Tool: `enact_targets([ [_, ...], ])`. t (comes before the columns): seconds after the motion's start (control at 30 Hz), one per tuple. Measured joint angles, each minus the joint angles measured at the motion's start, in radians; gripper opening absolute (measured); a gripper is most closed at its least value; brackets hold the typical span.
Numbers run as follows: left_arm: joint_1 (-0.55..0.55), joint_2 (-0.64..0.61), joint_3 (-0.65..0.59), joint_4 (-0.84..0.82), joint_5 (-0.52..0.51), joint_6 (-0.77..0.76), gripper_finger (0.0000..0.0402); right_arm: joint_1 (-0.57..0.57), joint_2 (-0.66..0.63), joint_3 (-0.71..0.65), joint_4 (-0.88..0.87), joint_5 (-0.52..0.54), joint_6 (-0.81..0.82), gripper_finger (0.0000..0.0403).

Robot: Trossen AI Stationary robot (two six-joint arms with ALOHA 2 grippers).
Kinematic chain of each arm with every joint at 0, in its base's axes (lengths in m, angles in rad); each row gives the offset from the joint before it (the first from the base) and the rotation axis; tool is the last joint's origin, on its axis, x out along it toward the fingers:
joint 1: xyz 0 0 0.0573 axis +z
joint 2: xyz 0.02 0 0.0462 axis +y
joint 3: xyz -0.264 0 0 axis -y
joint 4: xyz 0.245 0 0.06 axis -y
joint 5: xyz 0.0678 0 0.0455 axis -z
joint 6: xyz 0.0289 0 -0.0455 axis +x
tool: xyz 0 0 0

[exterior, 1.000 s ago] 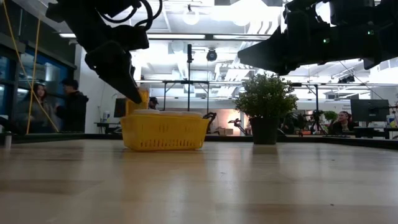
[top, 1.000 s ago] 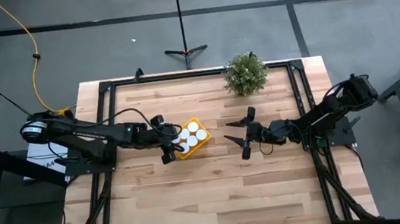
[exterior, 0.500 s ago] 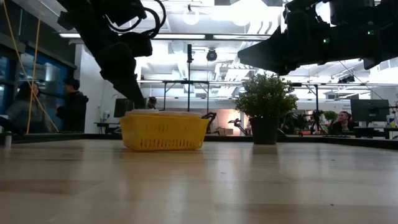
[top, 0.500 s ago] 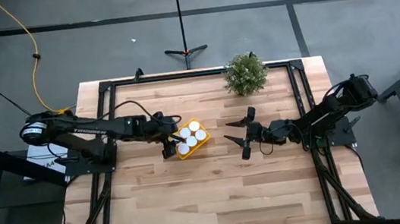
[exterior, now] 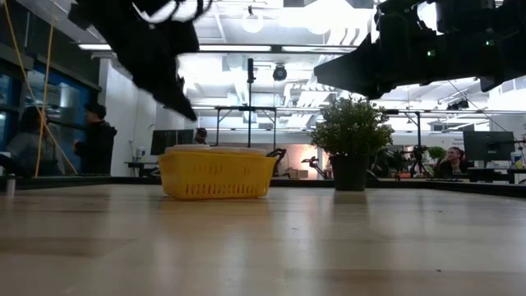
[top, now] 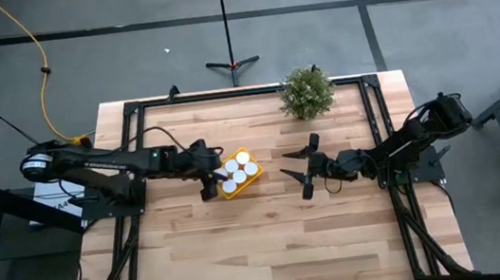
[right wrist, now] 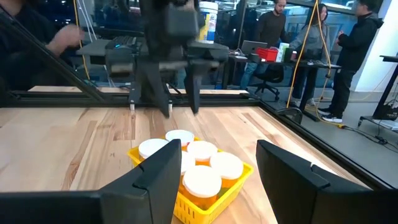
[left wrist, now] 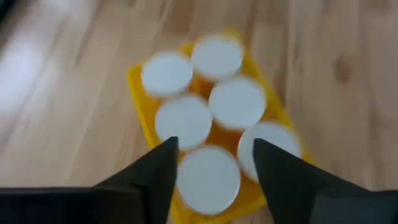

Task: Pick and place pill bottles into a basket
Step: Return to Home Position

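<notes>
The yellow basket (top: 240, 173) stands on the wooden table with several white-capped pill bottles (left wrist: 236, 102) standing upright inside it; it also shows in the low view (exterior: 217, 174) and the right wrist view (right wrist: 198, 183). My left gripper (top: 211, 180) is open and empty, above the table just left of the basket, its fingers (left wrist: 163, 163) apart over the basket's near end. My right gripper (top: 303, 165) is open and empty, held above the table to the right of the basket, pointing at it.
A green potted plant (top: 306, 92) stands at the table's far edge, right of centre. Black frame rails (top: 126, 146) run along the table's left, right and far sides. Bare wood lies in front of the basket. People stand in the room beyond the table (right wrist: 351, 56).
My left gripper has stayed close to the basket's left end, now empty. The basket has stayed put, and one bottle has gone down into it. My right arm has kept still.
</notes>
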Motion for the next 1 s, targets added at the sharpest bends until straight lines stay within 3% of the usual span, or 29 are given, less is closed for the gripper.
enact_targets([
  [0.23,-0.055,-0.155,-0.003,0.032,0.004,0.048,0.0143,0.0,0.0,0.0,0.004,0.0,0.018,0.0199],
  [0.5,-0.145,-0.311,-0.194,0.342,0.009,0.158,0.0025,0.001,0.0,0.0,0.01,-0.004,0.022,0.0199],
  [0.77,-0.143,-0.533,-0.379,0.44,-0.014,0.164,0.0048,0.001,0.0,0.0,0.011,-0.004,0.026,0.0199],
  [0.87,-0.143,-0.651,-0.441,0.415,-0.044,0.162,0.0024,0.001,0.0,0.0,0.011,-0.004,0.026,0.0199],
  [1.0,-0.143,-0.798,-0.477,0.381,-0.019,0.144,0.0023,0.0,0.0,0.0,0.017,-0.004,0.027,0.0199],
])
